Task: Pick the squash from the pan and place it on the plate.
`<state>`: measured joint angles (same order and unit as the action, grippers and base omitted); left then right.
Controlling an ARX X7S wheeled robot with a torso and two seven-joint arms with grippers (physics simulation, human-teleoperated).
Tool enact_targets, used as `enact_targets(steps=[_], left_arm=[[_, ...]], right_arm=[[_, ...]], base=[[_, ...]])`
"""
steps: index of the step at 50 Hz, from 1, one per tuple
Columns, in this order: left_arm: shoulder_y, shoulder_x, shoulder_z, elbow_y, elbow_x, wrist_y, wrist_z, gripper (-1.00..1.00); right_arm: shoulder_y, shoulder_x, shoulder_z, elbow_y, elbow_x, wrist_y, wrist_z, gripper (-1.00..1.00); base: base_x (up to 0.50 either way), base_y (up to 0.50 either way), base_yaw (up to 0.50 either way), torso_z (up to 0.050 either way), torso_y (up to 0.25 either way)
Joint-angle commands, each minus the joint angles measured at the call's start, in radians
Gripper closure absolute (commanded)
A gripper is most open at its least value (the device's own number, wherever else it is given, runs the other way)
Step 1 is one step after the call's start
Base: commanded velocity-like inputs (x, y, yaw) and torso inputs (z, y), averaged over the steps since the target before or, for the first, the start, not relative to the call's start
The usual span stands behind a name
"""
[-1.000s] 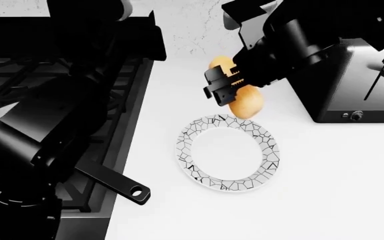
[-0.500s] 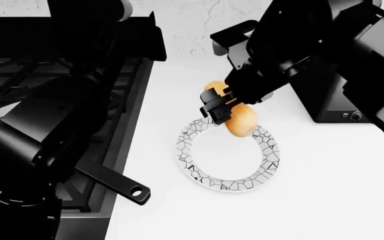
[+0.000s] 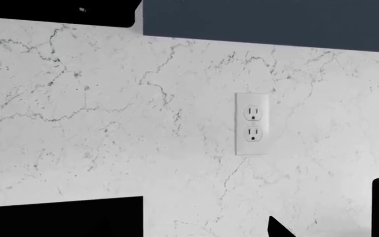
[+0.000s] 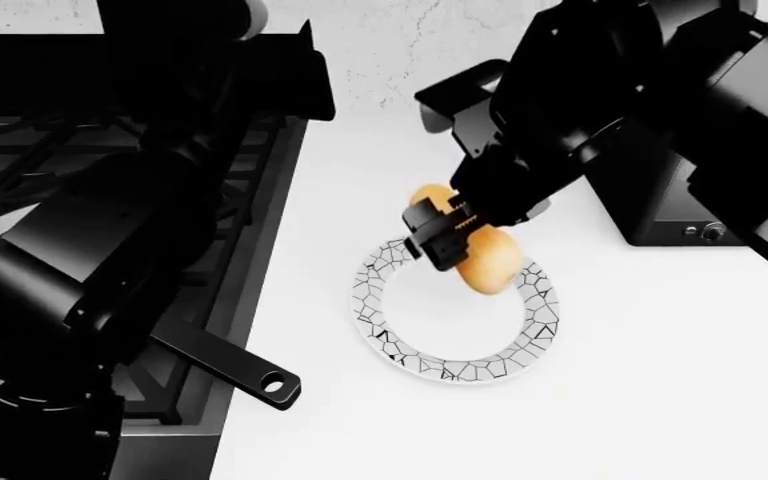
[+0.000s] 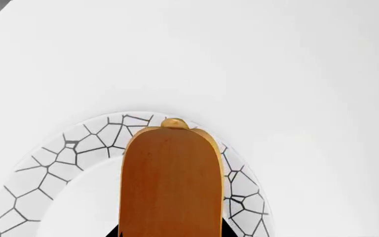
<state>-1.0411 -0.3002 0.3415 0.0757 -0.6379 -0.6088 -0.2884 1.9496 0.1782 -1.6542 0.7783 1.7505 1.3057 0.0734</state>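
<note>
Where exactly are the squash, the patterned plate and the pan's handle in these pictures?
squash (image 4: pixel 488 262): head view, on its rounded lower end below the gripper.
plate (image 4: pixel 418 315): head view, on its bare white centre.
pan handle (image 4: pixel 231 366): head view, on the straight black shaft near the hole.

White counter (image 4: pixel 678 380), black stove grates (image 4: pixel 37 140), marble backsplash (image 3: pixel 110 123), wall outlet (image 3: pixel 252 124), black appliance (image 4: pixel 704 200)

Bright flat light, sharp renders; soft faint shadows, black arms featureless.
</note>
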Motion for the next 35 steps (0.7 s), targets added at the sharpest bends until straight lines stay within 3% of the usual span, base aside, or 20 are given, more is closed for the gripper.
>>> enact_targets(steps=[1,35], left_arm=[[-0.003,-0.001,0.001,0.004,-0.004,0.0,-0.004,-1.0],[0.003,-0.007,0.006,0.002,-0.013,0.009,-0.008,-1.0]], right_arm=[[0.008,-0.003,-0.006,-0.011,-0.029,0.013,-0.019,1.0],[-0.017,-0.072,-0.087,0.066,-0.134,0.009,-0.193,1.0]], base=[[0.0,0.0,0.0,0.0,0.0],[0.0,0.0,0.0,0.0,0.0]])
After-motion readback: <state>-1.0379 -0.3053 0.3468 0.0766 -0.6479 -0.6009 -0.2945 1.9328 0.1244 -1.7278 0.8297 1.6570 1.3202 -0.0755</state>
